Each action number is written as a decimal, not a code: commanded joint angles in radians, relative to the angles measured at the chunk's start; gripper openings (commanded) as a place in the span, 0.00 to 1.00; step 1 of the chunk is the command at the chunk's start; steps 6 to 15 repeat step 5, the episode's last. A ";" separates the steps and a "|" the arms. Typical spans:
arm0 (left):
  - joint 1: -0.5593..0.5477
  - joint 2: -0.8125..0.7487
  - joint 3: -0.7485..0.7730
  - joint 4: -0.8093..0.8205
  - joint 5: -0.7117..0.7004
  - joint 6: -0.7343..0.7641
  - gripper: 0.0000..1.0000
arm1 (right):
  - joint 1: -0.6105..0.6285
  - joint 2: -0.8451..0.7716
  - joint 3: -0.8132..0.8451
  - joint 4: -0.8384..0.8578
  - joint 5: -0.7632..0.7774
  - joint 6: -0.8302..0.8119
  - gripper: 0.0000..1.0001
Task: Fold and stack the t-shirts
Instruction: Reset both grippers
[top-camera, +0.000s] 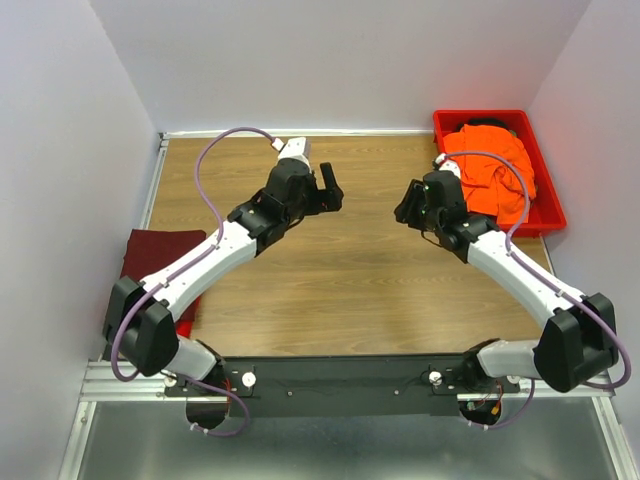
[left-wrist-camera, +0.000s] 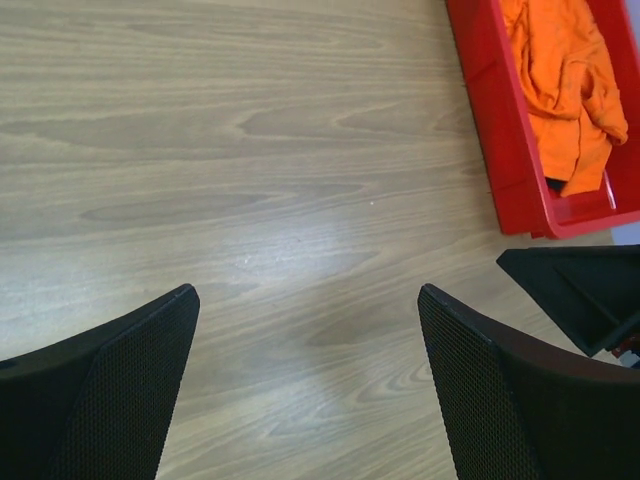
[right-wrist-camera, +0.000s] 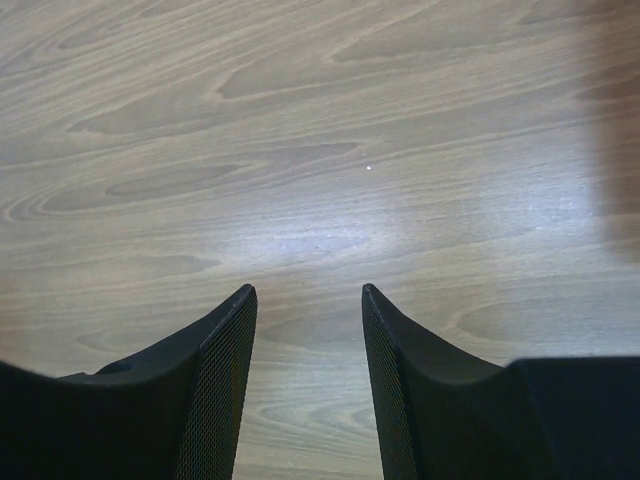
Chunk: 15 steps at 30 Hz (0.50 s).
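Bright, even overhead light, only faint soft shadows on the wooden table (top-camera: 350, 290), pale glare patch mid-tabletop in both wrist views, dimmer shading at right wrist view's right edge, black mesh fingers (right-wrist-camera: 215, 400) dark, top view sharp throughout.

Partly hidden under the left arm (top-camera: 215, 252) at the table's (top-camera: 350, 275) left edge: dark maroon t-shirt (top-camera: 150, 250), folds unreadable. Orange t-shirt (top-camera: 490, 180) crossed by the right arm's cable (top-camera: 520, 180); dark patch (top-camera: 487, 123) behind it, too small to identify. In the left wrist view, red bin (left-wrist-camera: 500, 150) and orange t-shirt cut off at the top and right edges. Fingers (left-wrist-camera: 110, 400) of left hand (left-wrist-camera: 305, 300) and right hand (right-wrist-camera: 305, 292) cut off at the bottom.
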<state>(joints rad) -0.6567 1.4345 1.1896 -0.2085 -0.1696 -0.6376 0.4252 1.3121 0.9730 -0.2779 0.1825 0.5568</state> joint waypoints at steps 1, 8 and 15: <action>-0.003 -0.034 0.011 0.069 0.012 0.062 0.98 | -0.002 -0.019 0.026 0.022 0.057 0.005 0.53; -0.001 -0.023 0.033 0.069 0.025 0.073 0.98 | -0.002 -0.028 0.027 0.032 0.064 0.003 0.54; -0.001 -0.023 0.033 0.069 0.025 0.073 0.98 | -0.002 -0.028 0.027 0.032 0.064 0.003 0.54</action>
